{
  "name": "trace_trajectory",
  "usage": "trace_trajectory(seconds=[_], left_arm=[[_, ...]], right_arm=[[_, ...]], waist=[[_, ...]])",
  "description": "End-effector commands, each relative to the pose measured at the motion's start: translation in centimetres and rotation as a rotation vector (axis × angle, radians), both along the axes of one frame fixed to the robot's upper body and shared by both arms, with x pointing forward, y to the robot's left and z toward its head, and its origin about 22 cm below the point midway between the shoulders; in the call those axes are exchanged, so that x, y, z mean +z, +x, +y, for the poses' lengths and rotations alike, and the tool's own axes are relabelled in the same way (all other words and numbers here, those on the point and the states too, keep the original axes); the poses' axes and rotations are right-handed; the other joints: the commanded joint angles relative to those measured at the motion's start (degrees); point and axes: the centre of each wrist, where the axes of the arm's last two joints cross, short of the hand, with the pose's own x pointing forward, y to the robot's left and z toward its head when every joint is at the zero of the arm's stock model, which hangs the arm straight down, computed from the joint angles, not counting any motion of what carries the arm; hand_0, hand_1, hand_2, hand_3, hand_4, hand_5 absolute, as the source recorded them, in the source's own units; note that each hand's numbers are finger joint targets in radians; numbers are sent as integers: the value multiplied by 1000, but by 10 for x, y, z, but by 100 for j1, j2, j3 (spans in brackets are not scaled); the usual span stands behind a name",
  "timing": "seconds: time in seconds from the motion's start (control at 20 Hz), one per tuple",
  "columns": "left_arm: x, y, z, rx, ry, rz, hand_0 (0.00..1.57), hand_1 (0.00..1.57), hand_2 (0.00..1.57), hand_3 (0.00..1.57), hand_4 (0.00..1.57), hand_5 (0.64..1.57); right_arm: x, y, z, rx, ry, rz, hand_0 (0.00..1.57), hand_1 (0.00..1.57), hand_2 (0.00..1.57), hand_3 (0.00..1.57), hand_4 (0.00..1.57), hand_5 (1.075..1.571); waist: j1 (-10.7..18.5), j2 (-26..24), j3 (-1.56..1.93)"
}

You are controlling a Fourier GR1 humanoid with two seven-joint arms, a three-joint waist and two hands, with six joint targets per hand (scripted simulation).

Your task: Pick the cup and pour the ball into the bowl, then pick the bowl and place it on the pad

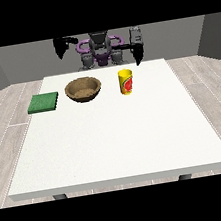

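Across table (112,142) — facing robot (100,48).

Flat green square pad (43,102), brown wooden bowl (83,90) and yellow cup (125,81) stand in a row, left to right, on the far half of the white table (117,142).

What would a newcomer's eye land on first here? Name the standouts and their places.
The yellow cup with its red mark stands upright right of center on the white table. Beside it sits the brown bowl, and a green pad lies at the table's left edge. Behind them, both black hands hang above the far edge, touching nothing.
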Motion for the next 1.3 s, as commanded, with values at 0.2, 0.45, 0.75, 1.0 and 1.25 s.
trace_trajectory(seconds=[0.2,0.45,0.75,1.0,1.25], left_arm=[[-48,3,19,-2,36,-1,0,0,0,0,0,1533],[-65,19,13,49,43,21,0,0,0,0,0,1536],[-75,25,17,54,47,34,0,0,0,0,0,1530],[-85,23,5,35,60,37,0,0,0,0,0,1525],[-91,34,17,84,44,60,0,0,0,0,0,1531]], right_arm=[[-7,22,-26,-55,-39,4,0,0,355,549,662,1564],[2,27,-17,-41,-53,0,0,0,442,604,652,1565],[3,40,-49,-69,-50,-7,0,0,413,589,637,1563],[-11,45,-73,-82,-57,36,0,0,344,523,635,1566],[8,40,-62,-36,-66,28,0,0,373,554,623,1567]], waist=[[122,157,-1],[-66,95,-1],[-107,153,-1],[-38,40,0],[-352,83,-2]])
